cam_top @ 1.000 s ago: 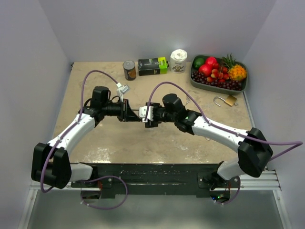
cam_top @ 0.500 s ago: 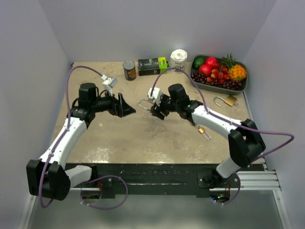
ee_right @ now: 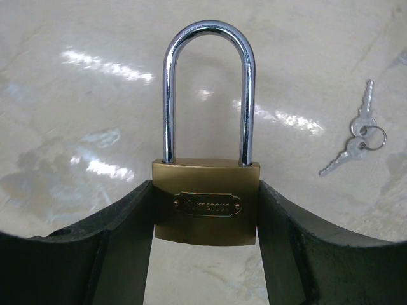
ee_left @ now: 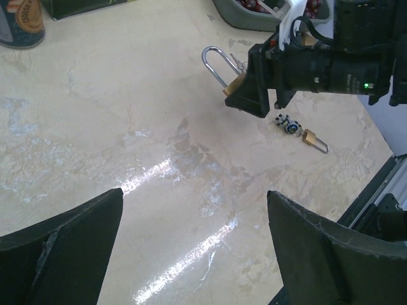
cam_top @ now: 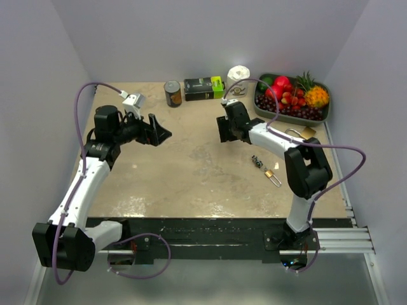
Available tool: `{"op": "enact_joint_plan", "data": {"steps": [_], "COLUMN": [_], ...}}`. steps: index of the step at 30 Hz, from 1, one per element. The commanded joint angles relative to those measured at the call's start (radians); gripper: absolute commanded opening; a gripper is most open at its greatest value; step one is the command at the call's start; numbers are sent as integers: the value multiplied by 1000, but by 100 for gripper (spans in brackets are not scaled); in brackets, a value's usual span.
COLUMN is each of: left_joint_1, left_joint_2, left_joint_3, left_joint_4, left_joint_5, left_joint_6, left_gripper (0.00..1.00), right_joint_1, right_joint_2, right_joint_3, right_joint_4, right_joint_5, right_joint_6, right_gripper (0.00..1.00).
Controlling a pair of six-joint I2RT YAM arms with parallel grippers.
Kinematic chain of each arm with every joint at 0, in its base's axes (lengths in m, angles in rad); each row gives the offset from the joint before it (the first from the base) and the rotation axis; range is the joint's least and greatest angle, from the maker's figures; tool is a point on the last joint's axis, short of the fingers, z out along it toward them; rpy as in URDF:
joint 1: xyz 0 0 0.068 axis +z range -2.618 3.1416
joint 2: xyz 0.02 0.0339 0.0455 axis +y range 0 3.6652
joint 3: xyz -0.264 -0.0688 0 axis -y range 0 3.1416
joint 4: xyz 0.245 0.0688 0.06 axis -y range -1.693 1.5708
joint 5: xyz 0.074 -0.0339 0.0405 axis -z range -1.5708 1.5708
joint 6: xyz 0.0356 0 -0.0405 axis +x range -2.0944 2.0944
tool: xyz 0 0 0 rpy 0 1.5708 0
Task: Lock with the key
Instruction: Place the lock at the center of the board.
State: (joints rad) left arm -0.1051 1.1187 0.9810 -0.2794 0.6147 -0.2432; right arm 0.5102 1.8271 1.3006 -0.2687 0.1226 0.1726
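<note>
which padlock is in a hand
The long-shackled padlock, gripped in the right hand; the small padlock and the padlock by the tray lie on the table.

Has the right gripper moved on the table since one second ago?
Yes. The right gripper, holding the padlock, went rightward and farther back, nearer the green box, now before its right end.

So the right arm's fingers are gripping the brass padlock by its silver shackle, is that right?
Not quite. The right arm's fingers grip the brass padlock by its body, not there; the silver shackle sticks out free beyond them. The right wrist view shows it.
</note>
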Motion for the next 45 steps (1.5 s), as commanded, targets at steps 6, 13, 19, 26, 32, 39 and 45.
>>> {"op": "enact_joint_plan", "data": {"steps": [6, 13, 19, 26, 32, 39, 45], "left_joint_1": [7, 7, 7, 7, 7, 7, 7], "left_joint_2": [-33, -46, -54, -50, -43, -31, -19], "left_joint_3": [-28, -44, -71, -84, -105, -114, -113], "left_joint_4": [0, -18, -34, -26, 0, 19, 26], "left_joint_5": [-12, 26, 26, 20, 28, 30, 36], "left_joint_6": [19, 39, 58, 61, 33, 19, 16], "left_gripper": [99, 99, 99, 99, 99, 99, 99], "right_joint_1": [-51, -93, -102, -102, -102, -102, -102], "right_joint_2": [119, 208, 261, 253, 232, 227, 209], "right_joint_3": [138, 177, 204, 189, 149, 166, 186], "right_joint_4": [-15, 5, -26, -56, -64, -70, -92], "right_joint_5": [189, 187, 175, 140, 143, 124, 111], "right_joint_6": [186, 186, 212, 246, 271, 272, 280], "right_gripper": [0, 0, 8, 13, 36, 61, 80]}}
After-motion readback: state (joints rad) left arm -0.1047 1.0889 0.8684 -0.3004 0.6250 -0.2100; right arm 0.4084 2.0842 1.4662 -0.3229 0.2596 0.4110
